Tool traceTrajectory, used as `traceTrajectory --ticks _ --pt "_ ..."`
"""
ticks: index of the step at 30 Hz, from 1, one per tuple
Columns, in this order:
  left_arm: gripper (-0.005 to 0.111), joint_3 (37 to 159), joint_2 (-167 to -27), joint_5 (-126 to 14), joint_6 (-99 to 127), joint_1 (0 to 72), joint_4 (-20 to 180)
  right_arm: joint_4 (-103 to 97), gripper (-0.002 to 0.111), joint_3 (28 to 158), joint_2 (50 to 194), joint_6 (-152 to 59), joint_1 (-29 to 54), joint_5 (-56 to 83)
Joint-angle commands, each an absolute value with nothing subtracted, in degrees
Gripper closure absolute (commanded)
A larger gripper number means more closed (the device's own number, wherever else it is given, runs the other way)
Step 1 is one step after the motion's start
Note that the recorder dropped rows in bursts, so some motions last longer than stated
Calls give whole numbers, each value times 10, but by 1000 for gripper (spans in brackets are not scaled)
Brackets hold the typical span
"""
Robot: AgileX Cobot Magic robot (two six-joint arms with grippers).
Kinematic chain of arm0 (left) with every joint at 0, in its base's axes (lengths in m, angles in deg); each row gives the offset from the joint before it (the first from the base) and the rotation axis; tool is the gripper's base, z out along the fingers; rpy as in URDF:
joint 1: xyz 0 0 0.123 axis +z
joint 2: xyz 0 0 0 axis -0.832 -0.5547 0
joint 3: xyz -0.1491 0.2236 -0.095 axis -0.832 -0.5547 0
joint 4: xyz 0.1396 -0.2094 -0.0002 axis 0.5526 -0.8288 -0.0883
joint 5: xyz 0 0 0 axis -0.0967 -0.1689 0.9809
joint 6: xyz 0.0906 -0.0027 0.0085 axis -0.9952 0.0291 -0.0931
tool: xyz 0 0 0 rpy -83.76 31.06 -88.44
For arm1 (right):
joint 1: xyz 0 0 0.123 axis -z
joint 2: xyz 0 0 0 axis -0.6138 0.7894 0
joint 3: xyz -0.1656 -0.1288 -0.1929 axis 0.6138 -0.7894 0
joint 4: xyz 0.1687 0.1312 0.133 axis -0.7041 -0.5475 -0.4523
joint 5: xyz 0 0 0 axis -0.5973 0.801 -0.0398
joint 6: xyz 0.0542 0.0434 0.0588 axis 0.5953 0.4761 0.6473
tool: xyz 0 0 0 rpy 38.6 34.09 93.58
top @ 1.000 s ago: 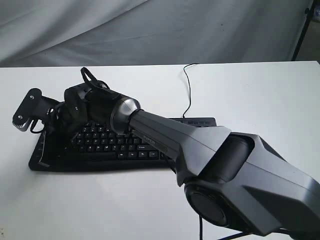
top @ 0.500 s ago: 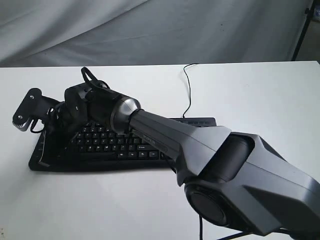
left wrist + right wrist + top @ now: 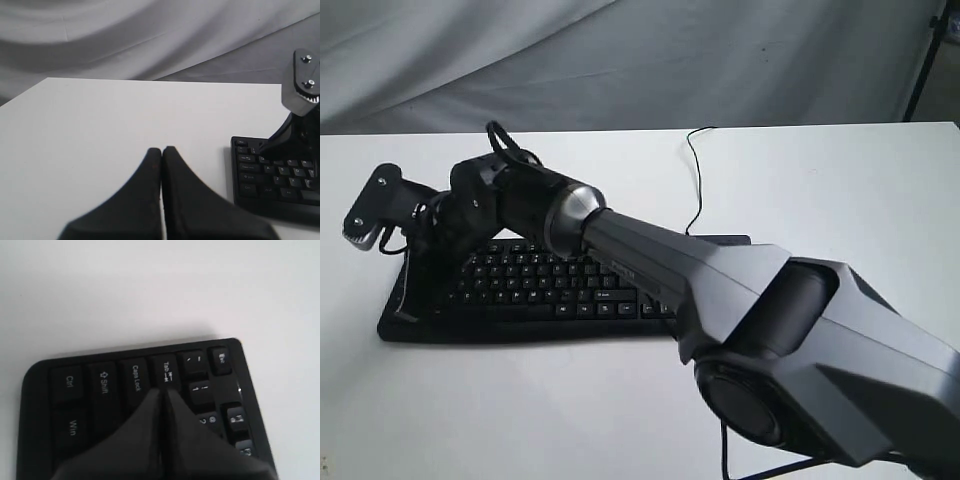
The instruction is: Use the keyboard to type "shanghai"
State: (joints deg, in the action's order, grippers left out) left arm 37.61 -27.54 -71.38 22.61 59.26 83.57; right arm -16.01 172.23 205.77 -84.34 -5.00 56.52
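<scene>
The black keyboard [image 3: 550, 292] lies on the white table [image 3: 840, 190], left of centre. My right arm reaches across it to its left end. There my right gripper [image 3: 408, 300] is shut, tips pointing down at the keys. In the right wrist view its tips [image 3: 164, 390] sit together just over the Tab and Caps Lock keys of the keyboard [image 3: 100, 385]. My left gripper [image 3: 162, 149] is shut and empty over bare table, left of the keyboard [image 3: 270, 185]. It does not show in the exterior view.
The keyboard's thin black cable [image 3: 695, 180] runs toward the far edge of the table. Grey cloth [image 3: 620, 60] hangs behind. The right arm's big body [image 3: 800, 340] covers the keyboard's right half. A dark stand leg [image 3: 923, 60] is at the far right.
The right wrist has lifted and drawn slightly back and right, uncovering more keys under the arm. Both grippers stay shut.
</scene>
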Motion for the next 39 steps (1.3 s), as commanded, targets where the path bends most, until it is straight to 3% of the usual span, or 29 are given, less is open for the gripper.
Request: traceTrajectory --ticks 1,18,33,39 --pt "106 373 -273 -708 227 594 835 -159 108 1725 2032 -859 -49 578" --pt "106 373 -273 -708 227 594 835 -246 108 1716 1954 -905 -25 691" --pt "106 373 -273 -708 227 594 835 -271 108 1429 1813 -1034 34 606" --pt "106 373 -273 -708 227 594 835 -307 108 1401 1813 -1085 67 612"
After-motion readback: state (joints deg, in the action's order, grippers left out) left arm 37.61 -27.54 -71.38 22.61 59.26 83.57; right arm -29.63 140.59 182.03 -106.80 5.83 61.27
